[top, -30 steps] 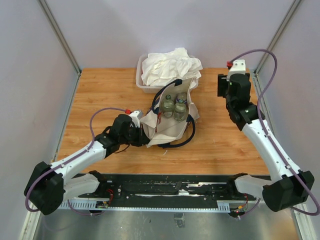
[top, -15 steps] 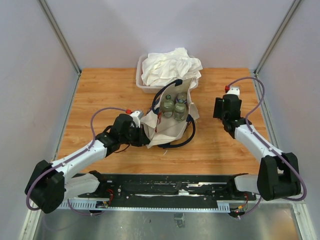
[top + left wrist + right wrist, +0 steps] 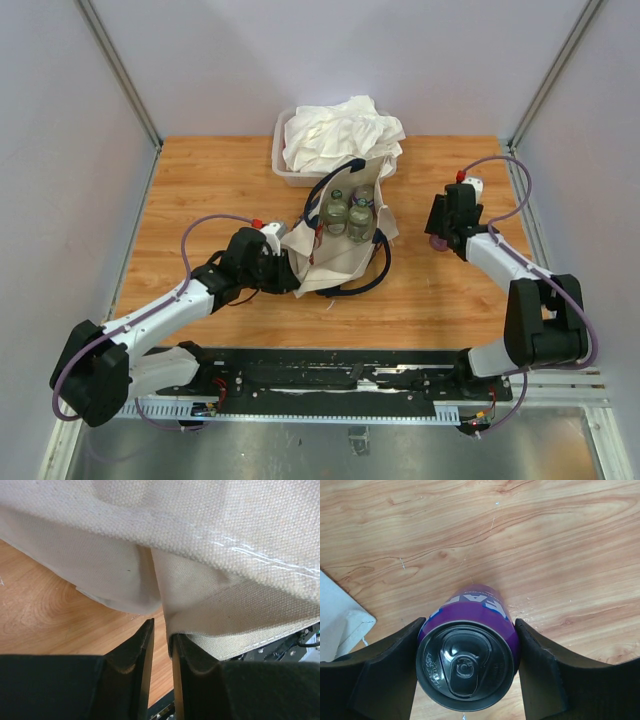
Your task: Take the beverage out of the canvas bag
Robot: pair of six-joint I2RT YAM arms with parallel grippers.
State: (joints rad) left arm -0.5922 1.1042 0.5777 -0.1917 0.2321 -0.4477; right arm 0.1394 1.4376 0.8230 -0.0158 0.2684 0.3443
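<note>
While the right gripper (image 3: 468,630) clasps one can (image 3: 465,666), perhaps three bottles (image 3: 337,212) stand bagged.

R claw (image 3: 469,630) w/ purple can (image 3: 465,665) lowered to table (image 3: 545,540); L claw (image 3: 161,630) parting.

A purple can (image 3: 466,650), seen from above, has large white letters on its side, just under the rim. Only part of the word shows, and it appears to begin "FA". Small embossed writing circles the dark lid but is too fine to read.
</note>
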